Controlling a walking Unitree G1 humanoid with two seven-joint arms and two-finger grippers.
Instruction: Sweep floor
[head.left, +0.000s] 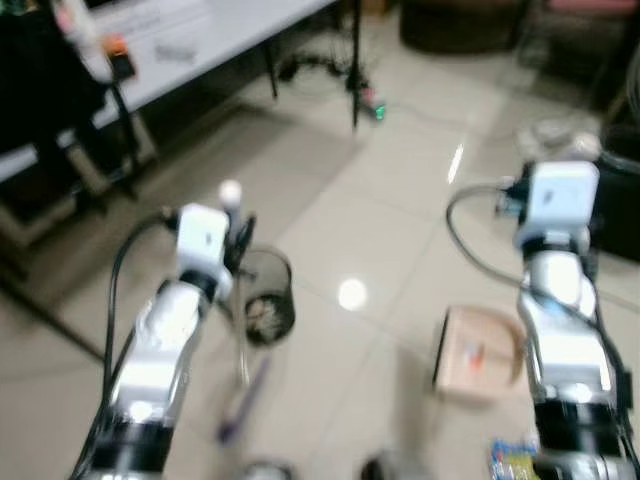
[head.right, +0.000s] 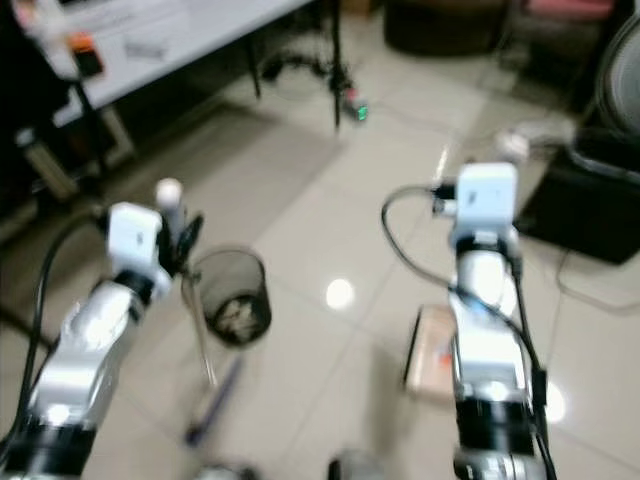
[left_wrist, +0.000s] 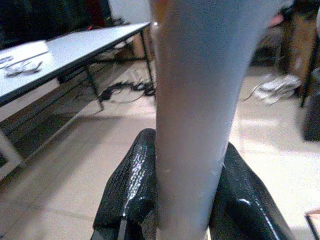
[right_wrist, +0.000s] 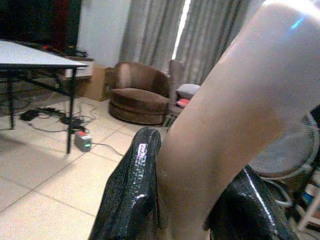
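Note:
My left gripper (left_wrist: 187, 165) is shut on the grey broom pole (left_wrist: 195, 100), which stands between its two black fingers (left_wrist: 132, 185). In the head views the pole's white tip (head.left: 230, 190) sticks up above the left wrist, and the shaft runs down to a blurred purple part (head.left: 243, 398) near the floor. My right gripper (right_wrist: 192, 160) is shut on a beige handle (right_wrist: 235, 105). Below the right arm a beige dustpan (head.left: 478, 352) lies at floor level. The pale tiled floor (head.left: 380, 230) spreads between both arms.
A black mesh wastebasket (head.left: 265, 298) with scraps inside stands just right of the left arm. A white table (head.left: 200, 40) runs along the upper left, with a power strip (head.left: 375, 108) and cables by its leg. A brown armchair (right_wrist: 140, 97) and fan (right_wrist: 285, 155) stand farther off.

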